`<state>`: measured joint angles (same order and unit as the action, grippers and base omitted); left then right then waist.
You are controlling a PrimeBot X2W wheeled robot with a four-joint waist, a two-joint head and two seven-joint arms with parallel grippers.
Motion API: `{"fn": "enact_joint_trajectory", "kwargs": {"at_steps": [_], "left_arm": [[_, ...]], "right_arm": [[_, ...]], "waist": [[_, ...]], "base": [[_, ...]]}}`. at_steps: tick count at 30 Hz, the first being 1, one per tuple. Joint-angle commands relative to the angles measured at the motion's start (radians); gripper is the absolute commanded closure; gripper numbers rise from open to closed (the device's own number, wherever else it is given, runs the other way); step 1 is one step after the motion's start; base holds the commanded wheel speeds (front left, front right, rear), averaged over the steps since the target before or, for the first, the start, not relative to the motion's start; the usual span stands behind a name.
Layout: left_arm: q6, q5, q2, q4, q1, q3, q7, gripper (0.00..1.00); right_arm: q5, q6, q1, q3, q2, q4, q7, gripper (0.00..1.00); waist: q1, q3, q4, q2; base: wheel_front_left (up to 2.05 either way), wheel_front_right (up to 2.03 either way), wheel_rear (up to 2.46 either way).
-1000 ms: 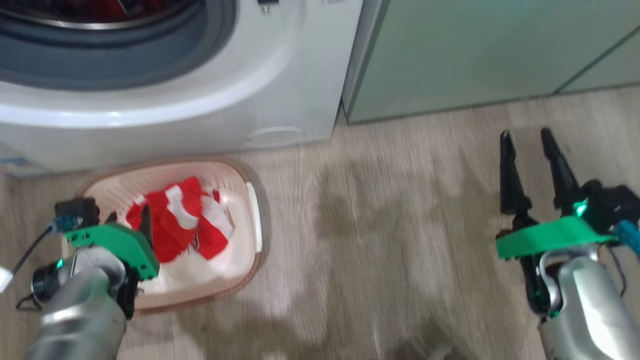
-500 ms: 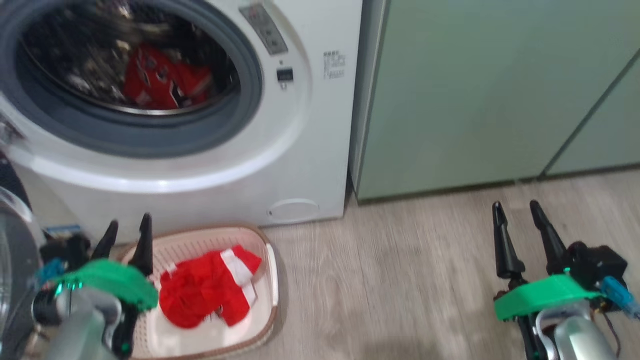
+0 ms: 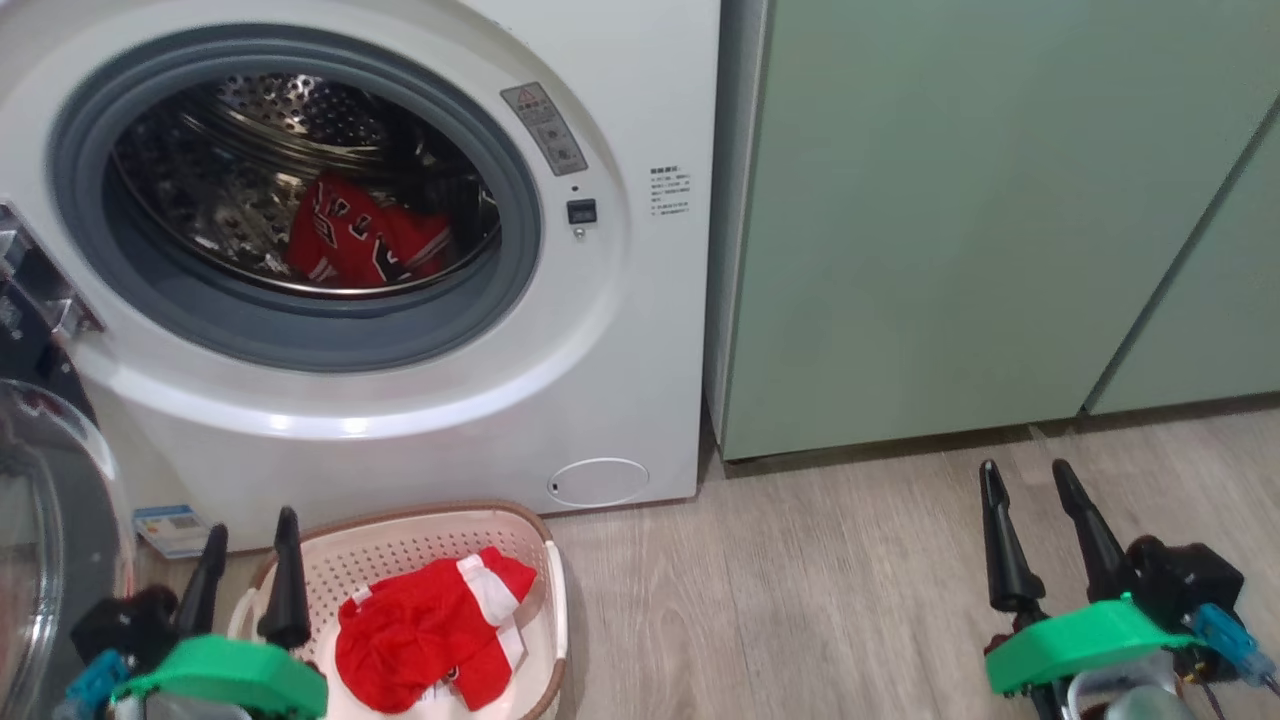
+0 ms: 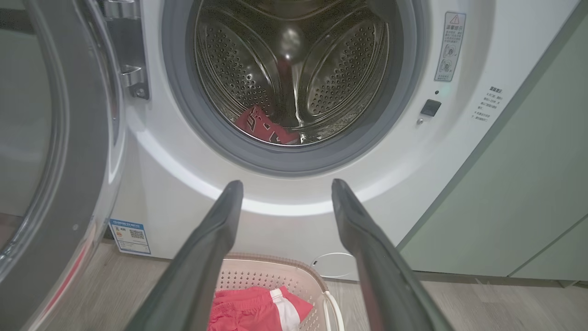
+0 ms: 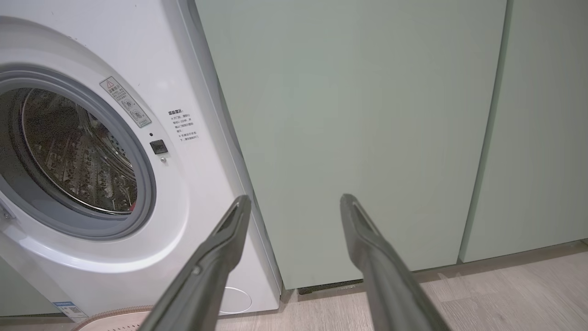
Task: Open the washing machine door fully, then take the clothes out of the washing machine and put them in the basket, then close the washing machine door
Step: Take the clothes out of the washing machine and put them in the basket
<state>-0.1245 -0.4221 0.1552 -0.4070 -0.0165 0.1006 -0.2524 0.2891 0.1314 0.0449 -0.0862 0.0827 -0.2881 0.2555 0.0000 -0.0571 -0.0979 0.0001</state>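
Your left gripper (image 3: pixel 253 522) hung low in front of the washing machine (image 3: pixel 400 430), below the left half of its round opening, with its two dark fingers spread wide and nothing between them. The basket (image 3: pixel 400 550) sat on the floor (image 3: pixel 800 580) against the foot of the washing machine, just left of its small round hatch (image 3: pixel 598 482). In the head view your left fingertips stood over the basket's left rim. A red and white garment (image 3: pixel 430 630) lay crumpled inside the basket, just right of those fingertips and clear of them. The lettered red garment (image 3: pixel 365 245) lay at the bottom of the washing machine's steel drum (image 4: pixel 340 73), higher than your left gripper and well apart from it. In the left wrist view it showed above the gap between the fingers. The washing machine door (image 4: pixel 59 151) stood swung open on the washing machine's left side, its clear window close beside your left gripper. Your right gripper (image 3: pixel 1024 466) was well off to the right of the washing machine, in front of the pale-green cabinets (image 3: pixel 950 200). Its fingers were parted just as widely and were also empty, far from the basket and from both garments.
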Motion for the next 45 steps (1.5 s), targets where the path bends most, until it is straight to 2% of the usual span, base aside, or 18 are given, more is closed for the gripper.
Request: {"fn": "enact_joint_trajectory", "kwargs": {"at_steps": [1, 6, 20, 25, 33, 45], "left_arm": [[-0.006, 0.016, 0.004, 0.042, -0.020, 0.049, -0.009, 0.00], [-0.006, 0.042, -0.021, 0.058, 0.007, 0.062, -0.009, 0.00], [-0.006, 0.061, -0.043, 0.053, -0.004, 0.065, -0.009, 0.00], [-0.006, 0.065, -0.043, -0.020, -0.044, 0.040, -0.008, 0.00], [-0.006, 0.077, -0.015, -0.169, -0.246, -0.016, 0.086, 0.00], [-0.006, 0.064, 0.112, -0.399, -0.781, -0.073, 0.324, 0.00]], "right_arm": [[0.002, -0.001, 0.011, -0.022, -0.001, 0.032, 0.006, 0.00], [0.000, -0.001, -0.002, -0.013, -0.001, 0.033, 0.006, 0.00], [0.003, -0.001, 0.008, -0.015, -0.005, 0.033, 0.006, 0.00], [0.005, -0.001, 0.011, -0.021, -0.007, 0.028, 0.006, 0.00], [0.007, -0.001, 0.040, -0.028, -0.004, 0.029, 0.006, 0.00], [-0.002, -0.001, 0.186, 0.012, -0.016, 0.080, 0.006, 0.00]], "waist": [[0.0000, -0.007, 0.007, -0.0001], [0.0000, -0.015, 0.027, -0.0001], [0.0000, -0.007, 0.052, -0.0001], [0.0000, 0.007, 0.046, -0.0001], [0.0000, 0.090, 0.005, -0.0001], [0.0000, 0.412, -0.094, -0.0001]], "base": [[0.00, 0.00, 0.00], [0.00, 0.00, 0.00], [0.00, 0.00, 0.00], [0.00, 0.00, 0.00], [0.00, 0.00, 0.00], [0.00, 0.00, 0.00]]}}
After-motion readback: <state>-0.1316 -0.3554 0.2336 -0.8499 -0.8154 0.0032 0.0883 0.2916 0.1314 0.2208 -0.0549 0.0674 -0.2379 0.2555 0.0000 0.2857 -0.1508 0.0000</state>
